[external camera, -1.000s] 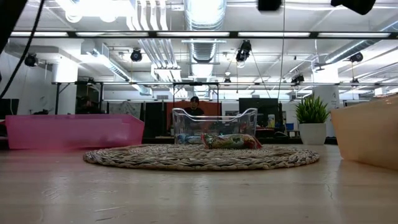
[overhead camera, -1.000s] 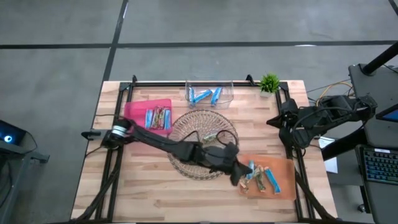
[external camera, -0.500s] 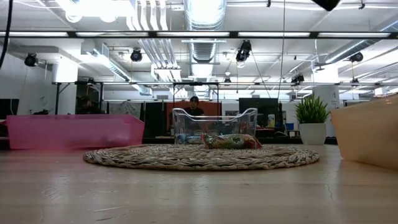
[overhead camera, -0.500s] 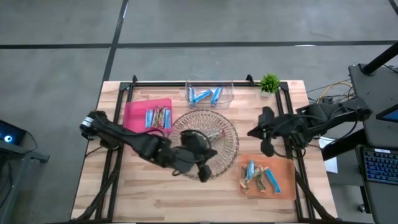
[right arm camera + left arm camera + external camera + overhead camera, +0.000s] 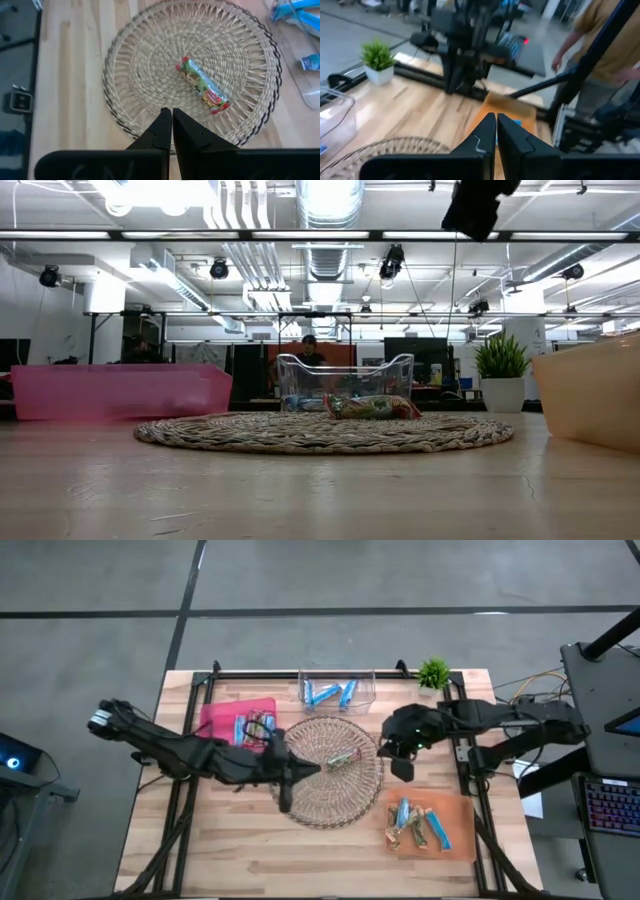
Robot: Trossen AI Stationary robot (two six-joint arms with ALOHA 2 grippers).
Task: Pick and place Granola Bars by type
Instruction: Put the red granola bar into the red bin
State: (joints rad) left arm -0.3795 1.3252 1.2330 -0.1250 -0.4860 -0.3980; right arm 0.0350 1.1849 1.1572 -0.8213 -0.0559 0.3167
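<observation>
One Granola Bar in a green-and-red wrapper [image 5: 340, 758] [image 5: 202, 85] lies flat on the round wicker tray [image 5: 345, 795] at mid-table. More Granola Bars lie in the pink bin [image 5: 238, 725], the clear bin [image 5: 337, 690] and the orange tray [image 5: 430, 825]. My left gripper [image 5: 295, 780] [image 5: 496, 122] hovers shut over the wicker tray's left part, holding nothing. My right gripper [image 5: 398, 762] [image 5: 167, 117] hovers shut above the tray's right rim, slanting down toward the bar, also holding nothing. In the low view, part of my right arm [image 5: 478, 205] shows high above the tray.
A small potted plant [image 5: 433, 673] stands at the far right corner. Black frame rails run along the table's left and right sides. Bare wood lies along the near edge, left of the orange tray. A person [image 5: 605, 55] stands beyond the table's right side.
My left gripper has drawn back from the orange tray toward the table's left, rising and rolling, and now hangs over the wicker tray's left part. My right gripper has come from the table's right edge toward the wicker tray, sinking a little. Both stayed shut.
</observation>
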